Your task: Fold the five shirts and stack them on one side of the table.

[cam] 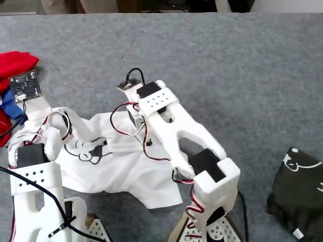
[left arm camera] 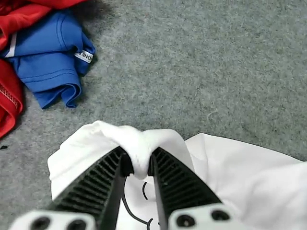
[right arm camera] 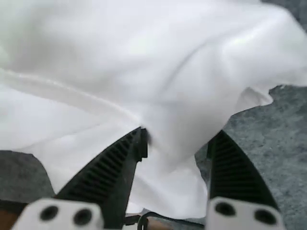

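Nearest you, left of centre along the near edge of the table, the white shirt lies rumpled and partly spread, a dark print showing on top. It is light, limp cloth. Expect it to sag, drag on the rough grey surface and bunch wherever you pull, so it will hold no shape unless both ends travel together. Your left gripper is clamped on a pinched ridge at the end of the shirt nearer the table's left edge, with fabric squeezed up between the ribbed pads. That looks a sound bite, thick enough not to slip. Your right gripper stands wide, its jaws straddling a draped fold of the same shirt without pinching it. You would do best to close there on a hem or seam, where doubled cloth gives grip, rather than on a single layer. By the near right edge sits the dark shirt, already a compact bundle. Farther off, at the left edge, the blue shirt and the red shirt lie crumpled together, touching.
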